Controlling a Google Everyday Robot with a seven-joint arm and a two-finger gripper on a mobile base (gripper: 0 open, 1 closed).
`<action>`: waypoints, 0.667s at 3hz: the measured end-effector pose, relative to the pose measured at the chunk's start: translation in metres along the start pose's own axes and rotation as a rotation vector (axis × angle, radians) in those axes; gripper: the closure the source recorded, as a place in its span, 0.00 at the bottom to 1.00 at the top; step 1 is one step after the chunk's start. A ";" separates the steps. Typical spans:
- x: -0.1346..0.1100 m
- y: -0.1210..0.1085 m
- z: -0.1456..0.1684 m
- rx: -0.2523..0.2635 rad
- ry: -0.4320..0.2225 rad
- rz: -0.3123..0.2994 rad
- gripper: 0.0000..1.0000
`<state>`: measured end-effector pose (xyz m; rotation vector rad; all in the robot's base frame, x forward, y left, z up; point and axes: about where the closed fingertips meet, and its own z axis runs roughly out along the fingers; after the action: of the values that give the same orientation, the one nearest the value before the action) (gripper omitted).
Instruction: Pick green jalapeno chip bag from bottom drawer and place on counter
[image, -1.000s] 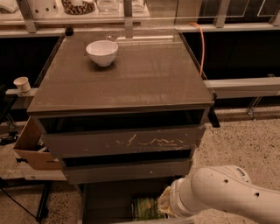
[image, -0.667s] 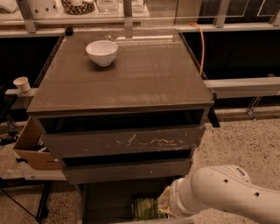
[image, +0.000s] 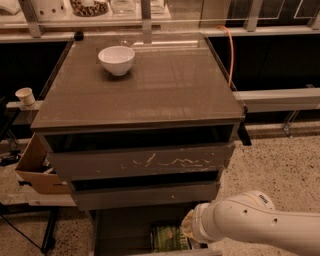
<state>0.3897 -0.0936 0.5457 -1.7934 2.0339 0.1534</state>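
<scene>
The green jalapeno chip bag (image: 169, 237) lies in the open bottom drawer (image: 125, 231), near its right side at the frame's lower edge. My white arm reaches in from the right, and its wrist end sits right beside the bag. The gripper (image: 189, 231) is at the bag's right edge, mostly hidden behind the wrist. The counter (image: 165, 85) spreads above as a glossy grey-brown top.
A white bowl (image: 116, 59) stands on the counter at the back left. The scratched upper drawer front (image: 140, 162) is above the open drawer. A cardboard box (image: 37, 170) sits to the left of the cabinet, and a paper cup (image: 25, 96) rests on a ledge there.
</scene>
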 end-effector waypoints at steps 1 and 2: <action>0.030 -0.039 0.045 0.053 -0.034 0.019 1.00; 0.049 -0.059 0.087 0.042 -0.062 0.054 1.00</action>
<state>0.4633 -0.1174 0.4600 -1.6889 2.0275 0.1786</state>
